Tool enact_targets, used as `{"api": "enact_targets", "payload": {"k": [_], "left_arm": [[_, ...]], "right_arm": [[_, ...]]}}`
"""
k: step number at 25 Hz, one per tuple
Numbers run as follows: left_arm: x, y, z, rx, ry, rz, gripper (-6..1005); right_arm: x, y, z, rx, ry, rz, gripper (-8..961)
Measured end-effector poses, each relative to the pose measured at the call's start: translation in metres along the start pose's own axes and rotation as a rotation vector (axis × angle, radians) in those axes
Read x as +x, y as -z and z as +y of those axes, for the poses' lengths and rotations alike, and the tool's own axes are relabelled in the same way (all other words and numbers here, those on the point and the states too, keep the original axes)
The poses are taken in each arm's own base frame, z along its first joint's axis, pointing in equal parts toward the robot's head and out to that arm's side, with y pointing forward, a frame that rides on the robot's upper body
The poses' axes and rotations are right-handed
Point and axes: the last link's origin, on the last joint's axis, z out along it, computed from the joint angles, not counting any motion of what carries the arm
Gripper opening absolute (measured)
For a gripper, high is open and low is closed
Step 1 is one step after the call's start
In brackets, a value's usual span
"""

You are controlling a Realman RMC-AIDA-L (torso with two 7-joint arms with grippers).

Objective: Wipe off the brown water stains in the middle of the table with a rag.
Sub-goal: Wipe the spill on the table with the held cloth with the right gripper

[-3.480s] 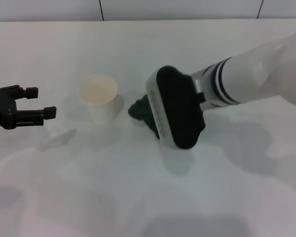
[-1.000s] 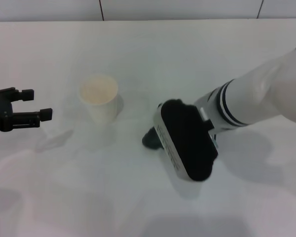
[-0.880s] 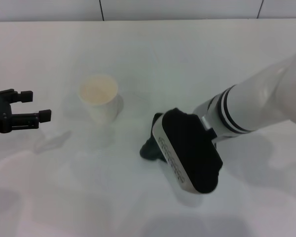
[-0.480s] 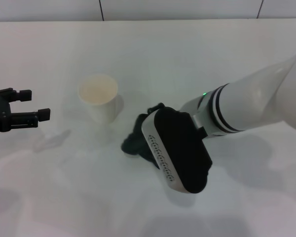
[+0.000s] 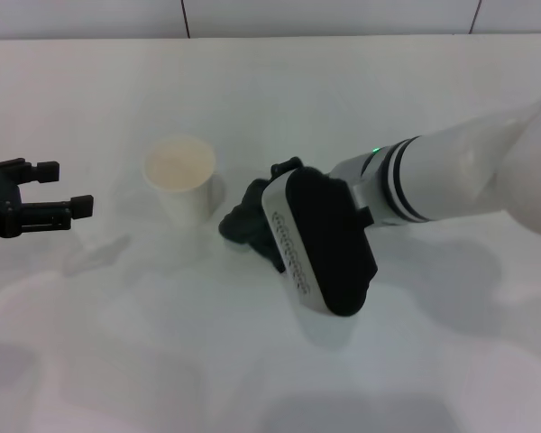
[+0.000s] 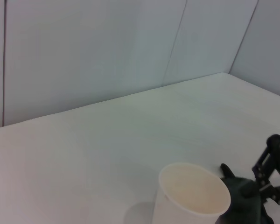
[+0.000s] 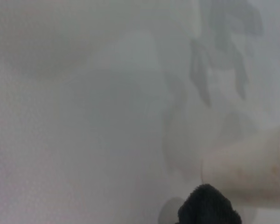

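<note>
The rag [image 5: 241, 225] is a dark green-black bundle pressed on the white table [image 5: 162, 343], just right of the white paper cup [image 5: 180, 177]. My right gripper [image 5: 270, 191] is shut on the rag; its wrist housing hides most of the fingers. The rag also shows in the left wrist view [image 6: 245, 199] beside the cup [image 6: 192, 196], with the right gripper [image 6: 273, 173] behind it, and in the right wrist view [image 7: 208, 206]. No brown stain is visible. My left gripper [image 5: 63, 187] is open and empty at the far left.
The paper cup stands upright close to the rag; it also shows in the right wrist view [image 7: 245, 173]. A tiled wall [image 5: 343, 16] runs behind the table's far edge. Faint shadows lie on the tabletop left of the cup.
My right gripper has swept the rag toward me and then back away from me, ending beside the cup. The left gripper has stayed where it was.
</note>
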Motion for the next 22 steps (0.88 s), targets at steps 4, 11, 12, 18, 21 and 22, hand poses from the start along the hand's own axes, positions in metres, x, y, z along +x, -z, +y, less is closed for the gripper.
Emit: {"api": "enact_targets", "payload": {"k": [4,11,12,18,21,22], "left_arm": [[0.0,0.0,0.0,0.0,0.002,0.001,892],[-0.001,0.002,0.0,0.005,0.006,0.001,890],[-0.001,0.002,-0.001,0.005,0.006,0.001,890],[-0.001,0.004,-0.002,0.009,0.006,0.0,892],[-0.001,0.004,-0.002,0.01,0.008,0.0,892],[-0.001,0.004,-0.002,0.011,0.009,-0.001,891]], "right_arm": [[0.008,0.001,-0.005,0.009,-0.024,0.016,111],[0.024,0.009,-0.005,-0.008,-0.055,0.067,110],[0.027,0.01,-0.004,-0.013,-0.06,0.075,111],[0.04,0.017,-0.001,-0.044,-0.093,0.113,110],[0.043,0.022,-0.001,-0.05,-0.101,0.128,110],[0.045,0.024,-0.002,-0.049,-0.105,0.133,110]]}}
